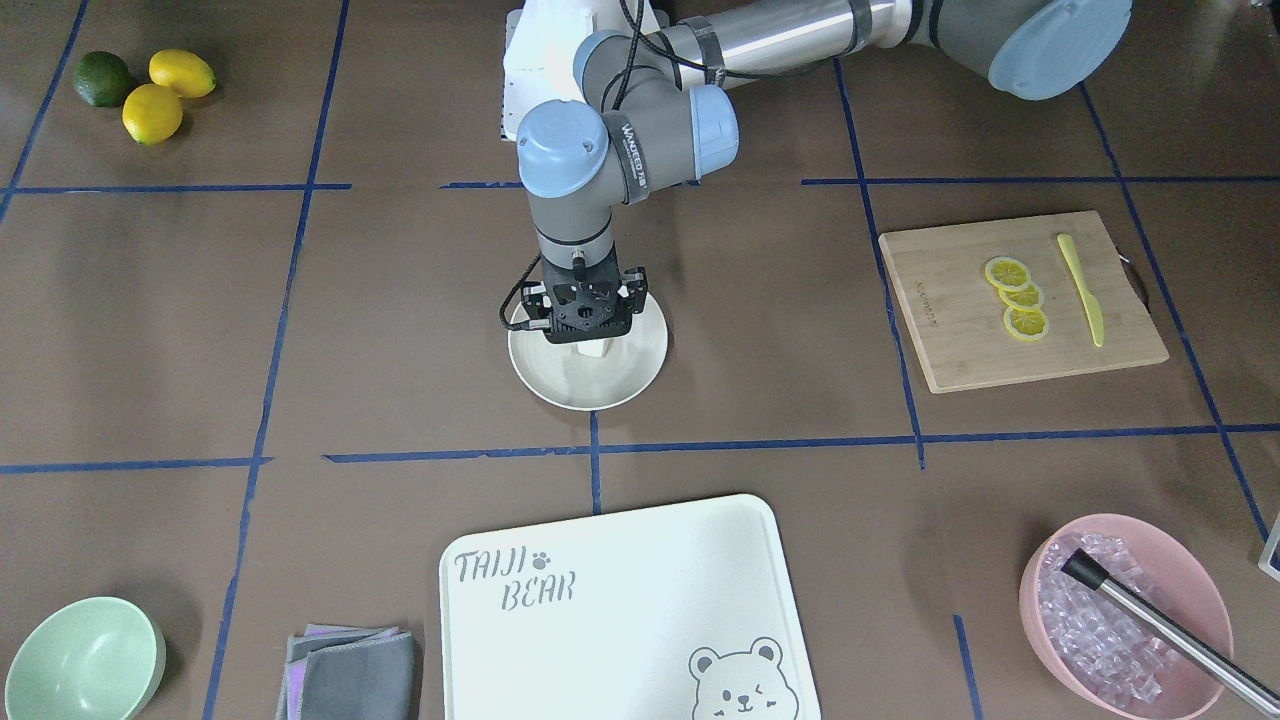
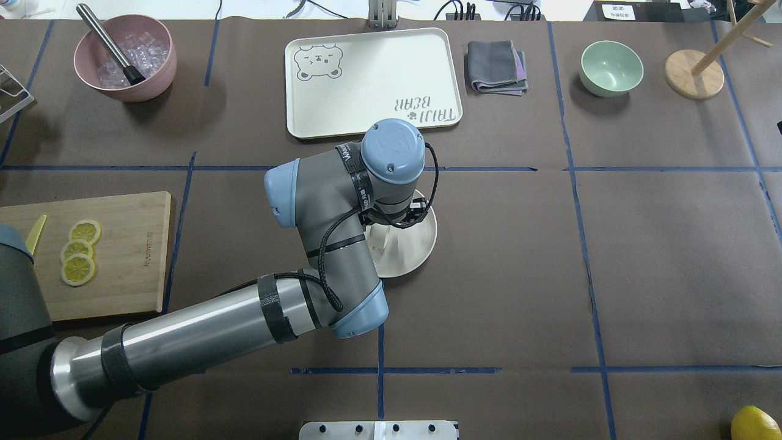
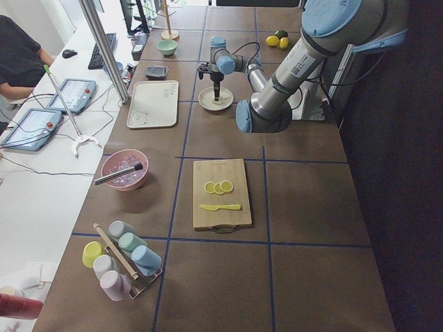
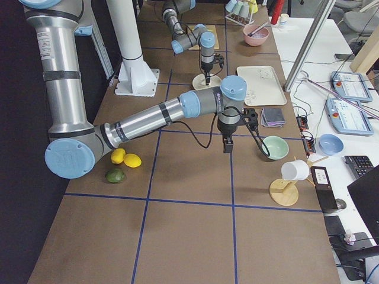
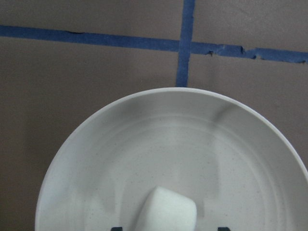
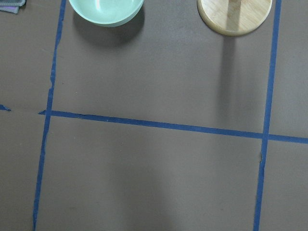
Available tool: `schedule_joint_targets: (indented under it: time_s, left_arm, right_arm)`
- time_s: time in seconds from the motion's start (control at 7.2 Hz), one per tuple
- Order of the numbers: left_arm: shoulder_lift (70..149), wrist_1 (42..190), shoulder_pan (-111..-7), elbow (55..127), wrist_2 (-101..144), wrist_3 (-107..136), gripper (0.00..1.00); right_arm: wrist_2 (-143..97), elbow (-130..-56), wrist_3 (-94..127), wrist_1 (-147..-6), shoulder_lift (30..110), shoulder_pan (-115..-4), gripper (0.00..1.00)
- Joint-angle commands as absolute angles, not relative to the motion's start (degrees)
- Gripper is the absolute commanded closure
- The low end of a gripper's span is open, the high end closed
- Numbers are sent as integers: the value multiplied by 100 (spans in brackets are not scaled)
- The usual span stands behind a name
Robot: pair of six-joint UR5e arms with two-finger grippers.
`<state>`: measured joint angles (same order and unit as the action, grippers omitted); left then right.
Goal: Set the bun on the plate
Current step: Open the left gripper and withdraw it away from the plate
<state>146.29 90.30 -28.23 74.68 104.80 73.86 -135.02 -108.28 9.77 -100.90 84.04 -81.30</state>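
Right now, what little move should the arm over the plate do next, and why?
Probably lift the left gripper straight up. The bun seems to lie in the plate, and in the wrist view the dark fingertips stand apart from it on both sides, so it looks released. Going straight up should avoid knocking it.

Robot lab: tape-gridded table (image 1: pixel 200 330), teach pendants (image 3: pixel 31 126) alongside.

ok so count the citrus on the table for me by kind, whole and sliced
yellow lemons: 2
green lime: 1
lemon slices: 3
total: 6
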Motion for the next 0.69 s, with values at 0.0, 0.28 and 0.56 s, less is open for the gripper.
schedule_joint_targets:
  time_s: [0.0,0.28,0.56]
  left_arm:
    - [14625,8930,-3188,7637,10590,7198,0]
    - [14181,8484,-4039,8265,11720,6563,0]
    - [12795,7659,-4777,9907,11925,4737,0]
  right_arm:
    - [-13509,-10819,923,-10090,8411,-8156,0]
    - [-13517,-10540,277,-10099,8411,-8322,0]
    - [-13544,-10249,-532,-10090,8673,-8726,0]
